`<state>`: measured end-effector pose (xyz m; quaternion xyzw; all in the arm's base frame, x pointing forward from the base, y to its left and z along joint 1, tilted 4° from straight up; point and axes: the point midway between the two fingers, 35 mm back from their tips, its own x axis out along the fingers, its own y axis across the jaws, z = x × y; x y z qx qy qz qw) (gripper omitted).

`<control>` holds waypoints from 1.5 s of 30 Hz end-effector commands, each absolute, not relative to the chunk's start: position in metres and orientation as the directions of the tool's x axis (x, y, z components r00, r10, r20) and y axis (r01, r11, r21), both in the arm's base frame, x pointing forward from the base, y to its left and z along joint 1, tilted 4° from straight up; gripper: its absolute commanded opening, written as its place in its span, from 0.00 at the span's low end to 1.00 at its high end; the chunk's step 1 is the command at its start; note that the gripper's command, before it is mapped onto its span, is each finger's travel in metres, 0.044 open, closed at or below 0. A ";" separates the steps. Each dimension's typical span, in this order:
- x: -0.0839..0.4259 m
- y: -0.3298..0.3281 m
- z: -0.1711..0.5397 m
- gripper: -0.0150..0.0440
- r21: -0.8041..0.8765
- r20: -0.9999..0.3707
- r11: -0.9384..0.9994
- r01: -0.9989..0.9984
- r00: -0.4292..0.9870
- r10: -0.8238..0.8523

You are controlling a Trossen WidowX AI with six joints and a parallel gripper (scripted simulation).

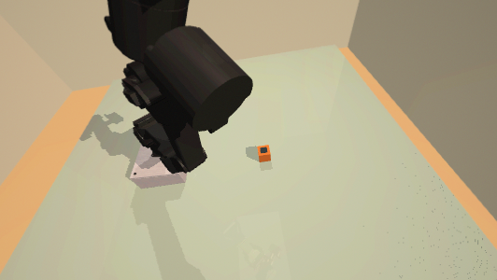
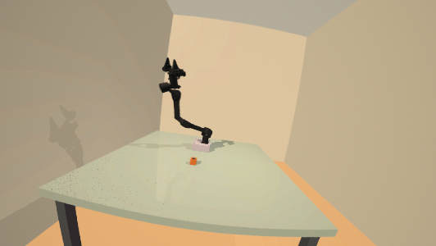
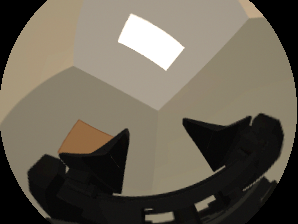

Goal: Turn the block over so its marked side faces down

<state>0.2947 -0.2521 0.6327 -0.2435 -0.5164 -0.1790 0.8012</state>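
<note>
The small orange block [image 1: 264, 158] [image 2: 193, 161] rests on the pale green table [image 1: 327, 196] [image 2: 238, 193], with its dark square mark facing up. Nothing touches it. My gripper [image 2: 170, 60] [image 3: 155, 125] is open and empty, with its fingers wide apart. It is raised high above the table and far from the block, with its fingertips pointing up. The block does not show in the wrist view, and the fingers do not show in the top view.
The arm's pinkish base box [image 1: 159, 181] [image 2: 201, 146] stands near the block, behind it in the exterior view. The black arm rises from it. Walls surround the table. The wrist view shows walls, the ceiling, a bright white panel [image 3: 151, 42] and an orange-brown patch [image 3: 85, 137].
</note>
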 end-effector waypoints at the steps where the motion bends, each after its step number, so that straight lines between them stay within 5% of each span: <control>1: 0.294 -0.252 0.633 0.98 -0.205 0.916 0.817 0.539 0.401 -0.034; 14: 0.167 -0.194 0.685 1.00 -0.202 0.976 0.785 0.586 0.189 0.110; 26: 0.052 -0.077 0.710 1.00 -0.349 0.915 0.680 0.645 0.078 0.396; 35: 0.022 0.037 0.696 1.00 -0.561 0.770 0.567 0.603 0.129 0.625; 45: 0.052 0.139 0.657 1.00 -0.773 0.580 0.393 0.497 0.306 0.755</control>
